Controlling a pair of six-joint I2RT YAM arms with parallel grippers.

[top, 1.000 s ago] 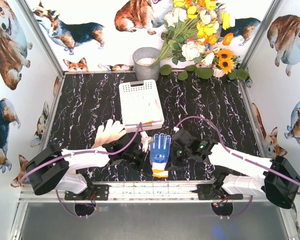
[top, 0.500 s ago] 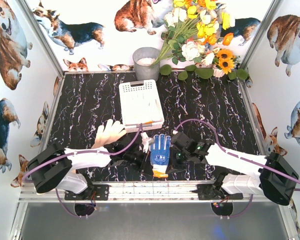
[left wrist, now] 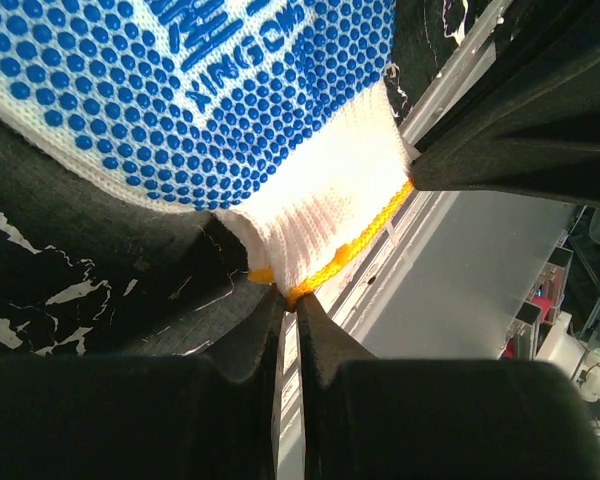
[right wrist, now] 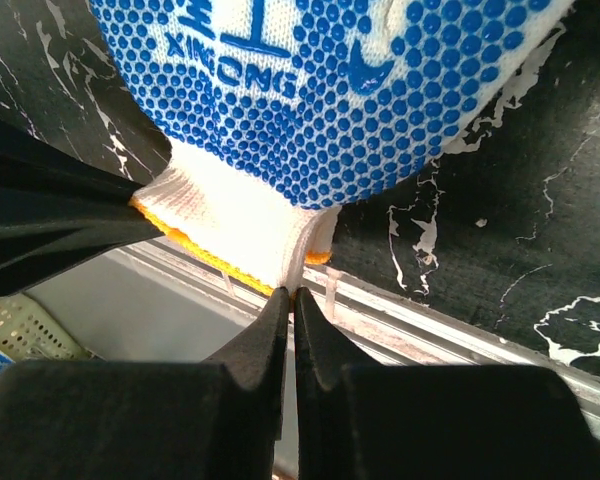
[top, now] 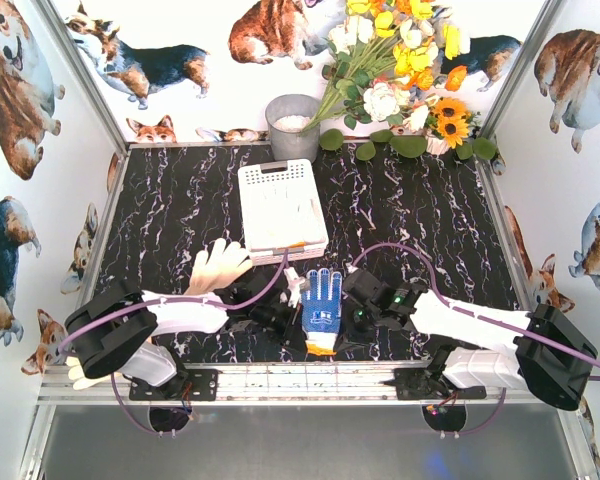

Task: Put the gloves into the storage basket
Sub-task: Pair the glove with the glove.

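A white glove with a blue-dotted palm (top: 321, 303) lies palm up near the table's front edge, its orange-trimmed cuff toward me. My left gripper (left wrist: 290, 297) is shut on the left corner of the cuff (left wrist: 320, 215). My right gripper (right wrist: 292, 292) is shut on the cuff's right corner (right wrist: 250, 225). In the top view both grippers meet at the cuff, left (top: 302, 335) and right (top: 340, 333). The white storage basket (top: 270, 172) stands behind it mid-table with white gloves inside. A cream glove (top: 218, 264) lies left of the basket.
A round grey bucket (top: 293, 122) and a bunch of flowers (top: 400, 70) stand at the back wall. The metal rail of the table's front edge (top: 310, 372) runs just below the glove's cuff. A small white scrap (top: 291, 284) lies by the glove.
My right gripper has moved left and down onto the glove's cuff. My left arm has shifted slightly right. The blue-dotted glove has stayed about where it was.
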